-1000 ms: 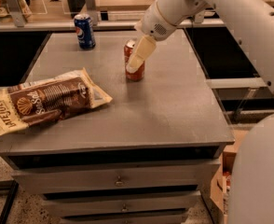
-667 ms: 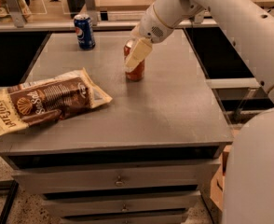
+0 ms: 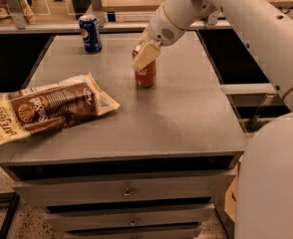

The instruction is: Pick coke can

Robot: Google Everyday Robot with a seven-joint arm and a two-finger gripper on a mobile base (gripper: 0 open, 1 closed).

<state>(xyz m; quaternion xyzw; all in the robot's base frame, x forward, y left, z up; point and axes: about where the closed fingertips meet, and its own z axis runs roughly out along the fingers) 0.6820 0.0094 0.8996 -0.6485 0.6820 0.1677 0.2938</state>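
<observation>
The coke can (image 3: 146,76) is a red can that stands upright on the grey table (image 3: 176,118), a little behind its middle. My gripper (image 3: 144,59) comes down from the upper right on the white arm and sits at the can's upper half, covering its top. The can's lower half shows below the gripper and rests on the table.
A blue Pepsi can (image 3: 90,33) stands at the table's back left. A brown and cream snack bag (image 3: 44,108) lies at the front left and overhangs the left edge. Drawers sit under the table's front edge. My white base (image 3: 273,183) fills the lower right.
The gripper has shifted a little at the coke can. The can has shifted slightly; the Pepsi can and the bag have not moved.
</observation>
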